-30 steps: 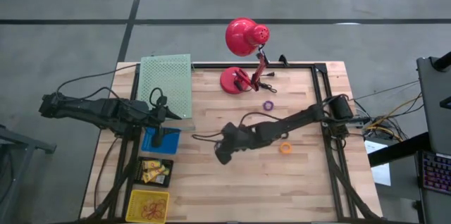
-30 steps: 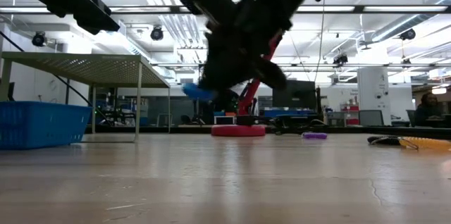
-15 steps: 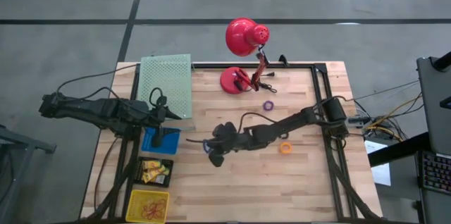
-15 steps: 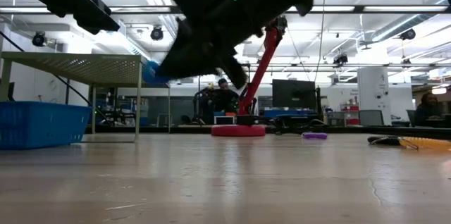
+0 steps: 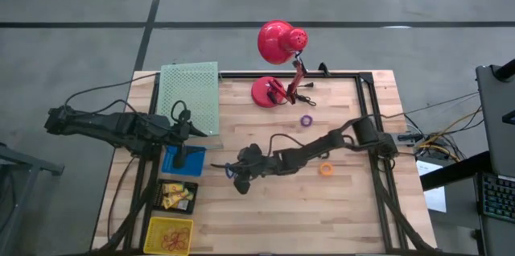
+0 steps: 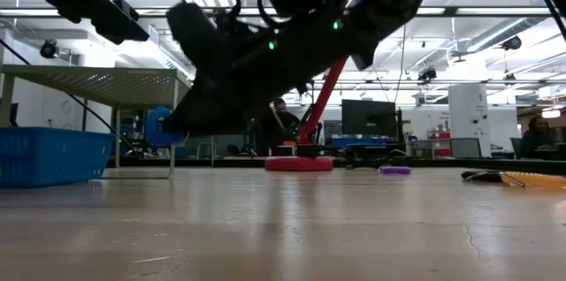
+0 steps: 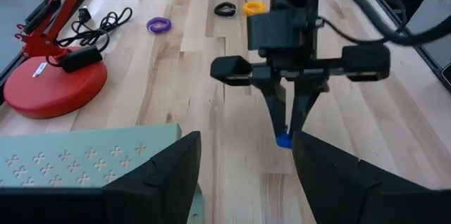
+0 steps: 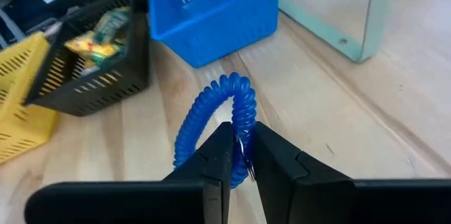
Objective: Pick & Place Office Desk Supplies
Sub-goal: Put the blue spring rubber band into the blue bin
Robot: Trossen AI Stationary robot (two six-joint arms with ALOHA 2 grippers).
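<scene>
My right gripper (image 5: pixel 233 171) reaches from the table's right side to left of the middle and is shut on a blue coiled ring (image 8: pixel 220 111), which also shows in the low view (image 6: pixel 159 131). It hangs just right of the blue basket (image 5: pixel 183 159). A purple ring (image 5: pixel 306 120) and an orange ring (image 5: pixel 326 169) lie flat on the wood to the right, and a black ring (image 7: pixel 225 9) lies next to the orange one. My left gripper (image 7: pixel 246 182) waits open at the left edge, over the blue basket. My right gripper pinches one stretch of the ring's coil (image 8: pixel 238 139) between its two fingertips (image 7: pixel 285 129). The fingers slant downward from the table's right toward its left. The rest of the loop stands out beyond the fingertips, and the ring is clear of the table.
Along the left edge stand the blue basket, a black basket (image 5: pixel 178 196) holding yellow pieces and a yellow basket (image 5: pixel 170 233). A pale green perforated stand (image 5: pixel 190 95) rises at the far left. A red desk lamp (image 5: pixel 273 87) with its cable sits at the far edge.
My right gripper has carried the blue ring toward the table's left edge and the blue basket, sinking in the last half second. It has rolled at the wrist and tipped toward level. It has stayed shut on the ring, which remains clear of the table.
</scene>
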